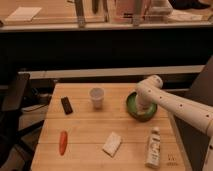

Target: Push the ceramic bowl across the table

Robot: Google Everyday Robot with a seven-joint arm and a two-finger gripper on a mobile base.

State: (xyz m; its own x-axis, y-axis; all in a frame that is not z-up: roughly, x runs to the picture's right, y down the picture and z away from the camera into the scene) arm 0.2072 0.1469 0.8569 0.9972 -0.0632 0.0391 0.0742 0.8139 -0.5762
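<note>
The green ceramic bowl sits on the right side of the light wooden table, near its far right edge. My white arm comes in from the right, and my gripper reaches down into or right against the bowl and covers its right part. The small whitish cup stands to the left of the bowl, apart from it.
A black remote-like object lies at the left. An orange carrot lies at the front left. A white sponge-like block and a white bottle lie near the front. A dark chair stands to the left of the table.
</note>
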